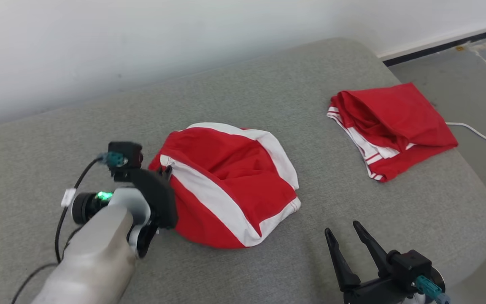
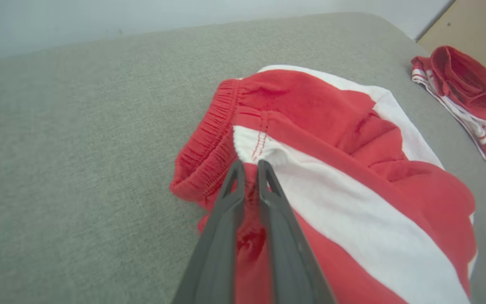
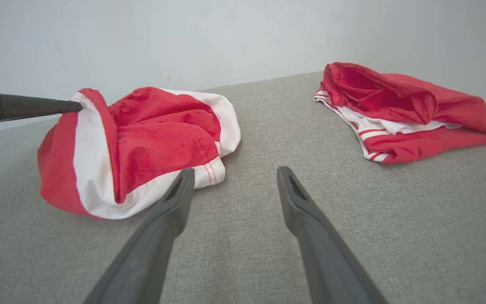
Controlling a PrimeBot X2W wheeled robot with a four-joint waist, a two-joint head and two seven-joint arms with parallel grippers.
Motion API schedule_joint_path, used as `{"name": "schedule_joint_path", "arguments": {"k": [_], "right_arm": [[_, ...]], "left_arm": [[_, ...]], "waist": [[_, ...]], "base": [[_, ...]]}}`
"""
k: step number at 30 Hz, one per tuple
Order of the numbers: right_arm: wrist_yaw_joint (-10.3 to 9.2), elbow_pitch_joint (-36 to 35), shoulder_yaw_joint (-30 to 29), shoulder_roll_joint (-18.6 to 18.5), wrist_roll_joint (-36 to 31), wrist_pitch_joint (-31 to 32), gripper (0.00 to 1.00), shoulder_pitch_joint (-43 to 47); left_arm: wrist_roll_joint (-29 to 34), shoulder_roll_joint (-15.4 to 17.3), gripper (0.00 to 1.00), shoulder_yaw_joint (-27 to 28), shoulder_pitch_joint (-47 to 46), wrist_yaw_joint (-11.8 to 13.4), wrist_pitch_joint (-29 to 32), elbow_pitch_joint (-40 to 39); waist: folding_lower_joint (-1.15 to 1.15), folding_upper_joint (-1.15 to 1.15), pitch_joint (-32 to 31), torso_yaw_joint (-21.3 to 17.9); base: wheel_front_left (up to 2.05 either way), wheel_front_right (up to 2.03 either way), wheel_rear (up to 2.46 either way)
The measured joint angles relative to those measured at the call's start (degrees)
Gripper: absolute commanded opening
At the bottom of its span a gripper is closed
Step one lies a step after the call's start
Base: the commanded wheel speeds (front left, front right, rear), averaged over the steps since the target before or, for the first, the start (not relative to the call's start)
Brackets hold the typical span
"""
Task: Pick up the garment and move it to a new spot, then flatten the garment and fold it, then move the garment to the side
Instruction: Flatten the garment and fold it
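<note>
I see my left claw (image 2: 249, 165) pinched nearly closed on the elastic waistband of the red-and-white shorts (image 1: 230, 181), with red cloth caught between its fingers. The shorts lie bunched in the middle of the grey cushion (image 1: 268, 84). My right claw (image 1: 342, 226) hangs over bare cushion just beside their hem, fingers spread wide and holding nothing. A second red garment (image 1: 395, 126) lies well apart, towards the cushion's right edge.

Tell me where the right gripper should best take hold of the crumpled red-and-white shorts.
Probably the shorts' white-edged leg hem, which lies nearest the right gripper and sticks out flat on the cushion. Come low from the robot's right side. The left gripper pinches the waistband opposite.
</note>
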Motion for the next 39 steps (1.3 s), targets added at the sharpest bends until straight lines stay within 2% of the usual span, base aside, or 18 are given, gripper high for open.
{"name": "schedule_joint_path", "arguments": {"k": [3,7,13,21,23,24,31,35,39], "right_arm": [[0.0,-0.12,-0.67,0.02,-0.2,-0.01,1.0,0.8],[0.0,-0.34,-0.97,0.15,-0.26,0.0,1.0,1.53],[0.0,-0.23,-0.23,0.54,-0.56,0.0,1.0,1.7],[0.0,0.26,-0.07,0.67,-0.57,0.0,1.0,2.32],[0.0,0.36,-0.05,0.7,-0.57,0.0,1.0,2.42],[0.0,0.44,-0.02,0.73,-0.57,0.0,1.0,2.46],[0.0,0.55,-0.94,0.96,-0.7,0.0,1.0,3.13],[0.0,0.04,-3.26,0.59,-1.2,0.0,1.0,3.71],[0.0,-0.74,-5.84,0.2,-1.97,0.0,1.0,4.37]], "left_arm": [[-1.74,1.47,0.0,2.6,4.26,2.46,-4.6,-2.44],[-4.1,3.78,0.0,5.87,11.5,7.22,-10.02,-5.87],[-5.33,5.47,0.0,7.46,19.38,11.8,-11.33,-11.46],[-5.71,7.97,0.0,9.54,26.43,17.94,-12.67,-19.7],[-5.68,8.68,0.47,9.68,27.97,18.47,-12.82,-21.9],[-5.52,8.98,1.0,9.67,28.58,18.8,-12.88,-23.02],[-1.94,12.01,1.0,12.29,33.11,20.81,-13.56,-31.74],[5.82,13.35,1.0,19.75,37.09,21.21,-13.66,-40.99],[14.54,11.65,1.0,27.7,43.86,19.17,-13.77,-48.66]], "waist": [[0.0,0.0,-0.37,1.6],[0.0,0.0,-0.89,3.8],[0.0,0.0,-1.8,6.47],[0.0,0.0,-3.47,7.63],[-0.01,0.0,-3.93,7.74],[0.0,0.0,-4.18,7.78],[0.0,0.0,-6.06,8.23],[-0.01,0.0,-6.77,9.12],[-0.01,0.0,-7.44,10.38]], "base": [[0.0,0.0,0.0],[0.0,0.0,0.0],[0.0,0.0,0.0],[0.0,0.0,0.0],[0.0,0.0,0.0],[0.0,0.0,0.0],[0.0,0.0,0.0],[0.0,0.0,0.0],[0.0,0.0,0.0]]}}
